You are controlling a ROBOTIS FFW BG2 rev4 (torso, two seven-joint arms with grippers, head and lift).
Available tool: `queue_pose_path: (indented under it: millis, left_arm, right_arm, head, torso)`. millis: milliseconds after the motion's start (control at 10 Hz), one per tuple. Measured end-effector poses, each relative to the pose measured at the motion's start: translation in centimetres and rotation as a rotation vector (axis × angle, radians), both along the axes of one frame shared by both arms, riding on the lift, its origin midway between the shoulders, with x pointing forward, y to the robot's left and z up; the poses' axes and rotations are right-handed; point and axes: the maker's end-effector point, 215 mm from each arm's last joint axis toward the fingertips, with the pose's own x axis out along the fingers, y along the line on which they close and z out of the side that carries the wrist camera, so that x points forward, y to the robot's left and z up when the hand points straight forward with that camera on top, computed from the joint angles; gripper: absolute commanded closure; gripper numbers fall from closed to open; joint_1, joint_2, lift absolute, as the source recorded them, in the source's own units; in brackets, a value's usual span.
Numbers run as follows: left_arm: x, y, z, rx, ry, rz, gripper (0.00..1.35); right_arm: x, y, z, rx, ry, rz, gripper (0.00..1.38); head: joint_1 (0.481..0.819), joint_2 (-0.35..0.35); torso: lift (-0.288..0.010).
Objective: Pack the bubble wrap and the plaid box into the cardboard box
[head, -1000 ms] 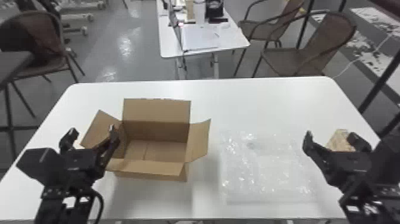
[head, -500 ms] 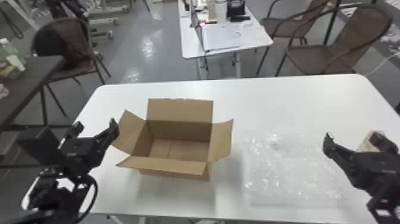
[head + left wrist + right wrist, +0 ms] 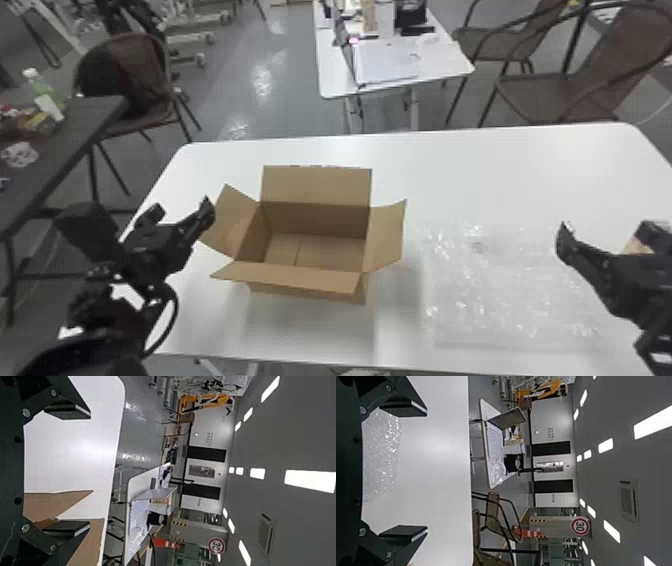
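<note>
Head view shows a white table (image 3: 500, 170) before brown chairs (image 3: 555, 95).

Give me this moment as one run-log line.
Left gripper: open, empty; right gripper: open, empty; cardboard box: flaps open, empty; bubble wrap: flat on table, outside box; plaid box: mostly hidden behind right gripper

Brown chairs (image 3: 560, 90) stand beyond the white table (image 3: 475, 155); a green bottle (image 3: 42, 87) sits on a dark table (image 3: 75, 125).

the cardboard box (image 3: 316, 186) looks matt, the plastic bubble wrap (image 3: 495, 295) glossy.
</note>
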Motion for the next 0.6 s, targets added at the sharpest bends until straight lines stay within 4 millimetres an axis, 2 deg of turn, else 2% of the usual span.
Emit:
queue_pose_path:
  millis: [400, 600]
  left_arm:
    - [0.0, -0.5, -2.0, -0.058, 0.049, -0.018, 0.32]
    - [0.1, -1.5, -2.6, -0.081, 0.054, -0.046, 0.40]
  right_arm:
    - [0.1, 0.1, -0.1, 0.000, 0.002, 0.006, 0.24]
    - [0.1, 0.1, -0.2, 0.000, 0.006, 0.006, 0.24]
  head:
    - [0.695, 0.198]
    - [0.695, 0.187]
  torso:
    - [-0.121]
    - [-0.121]
